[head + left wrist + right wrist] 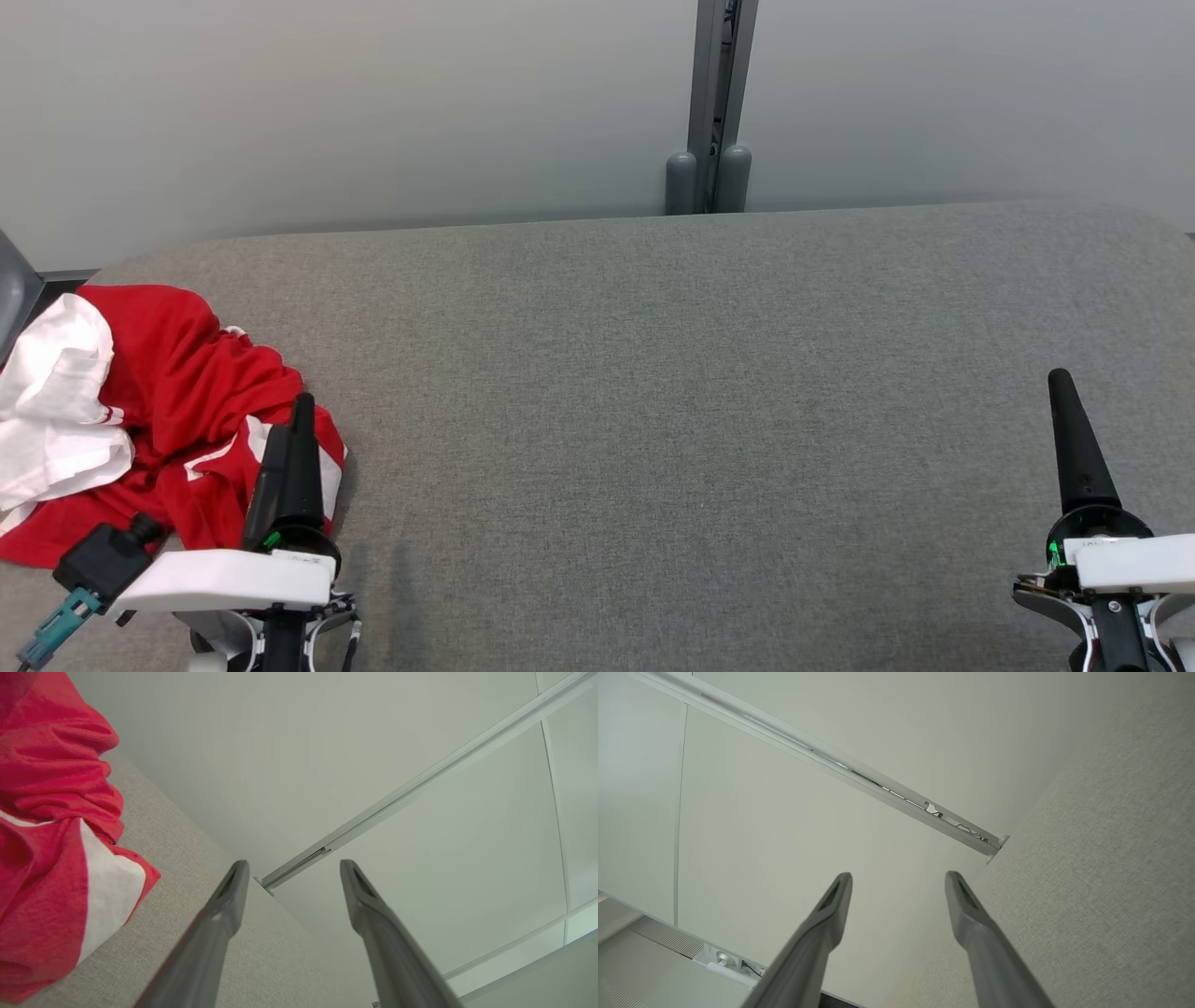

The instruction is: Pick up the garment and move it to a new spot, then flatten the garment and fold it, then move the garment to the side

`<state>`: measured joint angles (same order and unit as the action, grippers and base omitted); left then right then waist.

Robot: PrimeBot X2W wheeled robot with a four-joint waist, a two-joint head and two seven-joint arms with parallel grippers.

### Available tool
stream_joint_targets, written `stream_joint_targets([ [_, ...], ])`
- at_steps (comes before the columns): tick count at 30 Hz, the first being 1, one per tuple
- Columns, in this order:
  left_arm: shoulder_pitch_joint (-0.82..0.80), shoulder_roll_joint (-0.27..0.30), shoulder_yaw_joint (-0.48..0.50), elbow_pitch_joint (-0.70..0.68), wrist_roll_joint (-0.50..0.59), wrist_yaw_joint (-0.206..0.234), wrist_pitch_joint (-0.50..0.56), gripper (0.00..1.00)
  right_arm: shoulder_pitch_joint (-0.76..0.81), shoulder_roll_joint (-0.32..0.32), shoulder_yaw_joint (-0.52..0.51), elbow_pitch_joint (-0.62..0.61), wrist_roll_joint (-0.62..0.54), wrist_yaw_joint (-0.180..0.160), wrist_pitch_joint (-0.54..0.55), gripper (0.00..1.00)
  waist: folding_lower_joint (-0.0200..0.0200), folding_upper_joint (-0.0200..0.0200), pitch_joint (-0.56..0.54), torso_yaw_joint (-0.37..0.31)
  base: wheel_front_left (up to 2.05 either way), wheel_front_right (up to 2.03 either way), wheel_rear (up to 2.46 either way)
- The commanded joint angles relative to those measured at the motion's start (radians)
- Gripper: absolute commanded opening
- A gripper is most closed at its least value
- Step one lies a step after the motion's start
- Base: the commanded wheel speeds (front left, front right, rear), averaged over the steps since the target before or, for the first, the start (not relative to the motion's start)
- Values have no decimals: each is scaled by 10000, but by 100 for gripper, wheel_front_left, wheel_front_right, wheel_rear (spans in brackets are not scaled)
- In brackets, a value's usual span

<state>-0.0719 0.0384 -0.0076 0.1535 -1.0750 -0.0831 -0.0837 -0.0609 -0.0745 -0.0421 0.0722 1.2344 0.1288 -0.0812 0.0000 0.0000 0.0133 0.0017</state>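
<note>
The left tool and right tool are spread, empty; the bunched garment could be caught by one layer only.

1. Red-and-white soft fabric garment: crumpled heap, neither flattened nor folded.
2. Lies on the left end of the grey fabric-covered table, close to its rounded back-left corner.
3. Red cloth deeply wrinkled, with white stripes on the side facing the table's middle.
4. White bunched part sits at the table's left edge, partly cut off.
</note>
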Motion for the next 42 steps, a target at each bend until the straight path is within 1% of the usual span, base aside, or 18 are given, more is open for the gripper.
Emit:
stream_joint_targets([
  [1,-311,72,-99,-170,574,118,-96,100,-214,-156,23,-227,-428,16,-125,100,0,0,7,1,0,0,0],
  [3,-313,75,-219,-199,1099,239,-155,100,-226,-230,78,-274,-900,17,-188,100,0,0,18,2,0,0,0],
  [4,-313,75,-219,-199,1099,239,-155,100,-226,-230,78,-274,-900,17,-188,100,0,0,18,2,0,0,0],
  [5,-317,77,-345,-213,1600,369,-217,100,-232,-298,162,-311,-1388,17,-245,100,0,0,28,4,0,0,0],
  [7,-324,80,-465,-223,2066,509,-273,100,-232,-338,236,-335,-1821,17,-307,100,0,0,39,7,0,0,0],
  [10,-350,84,-602,-236,2685,707,-359,100,-233,-416,325,-352,-2456,18,-393,100,0,0,53,10,0,0,0],
  [11,-350,84,-602,-236,2685,707,-359,100,-233,-416,325,-352,-2456,18,-393,100,0,0,53,10,0,0,0],
  [16,-358,88,-838,-238,3847,1048,-515,100,-182,-586,529,-275,-3712,19,-545,100,0,0,68,13,0,0,0],
  [21,-401,95,-1073,-126,4741,1295,-638,100,-166,-641,613,-44,-4912,19,-676,100,0,0,78,13,0,0,0],
  [29,-446,103,-1321,-11,5696,1531,-853,100,-226,-562,561,21,-6242,21,-881,100,0,0,97,15,0,0,0],
  [42,-521,115,-1564,27,6845,1823,-1153,100,-222,-568,520,150,-7537,23,-1187,100,0,0,135,42,0,0,0],
])
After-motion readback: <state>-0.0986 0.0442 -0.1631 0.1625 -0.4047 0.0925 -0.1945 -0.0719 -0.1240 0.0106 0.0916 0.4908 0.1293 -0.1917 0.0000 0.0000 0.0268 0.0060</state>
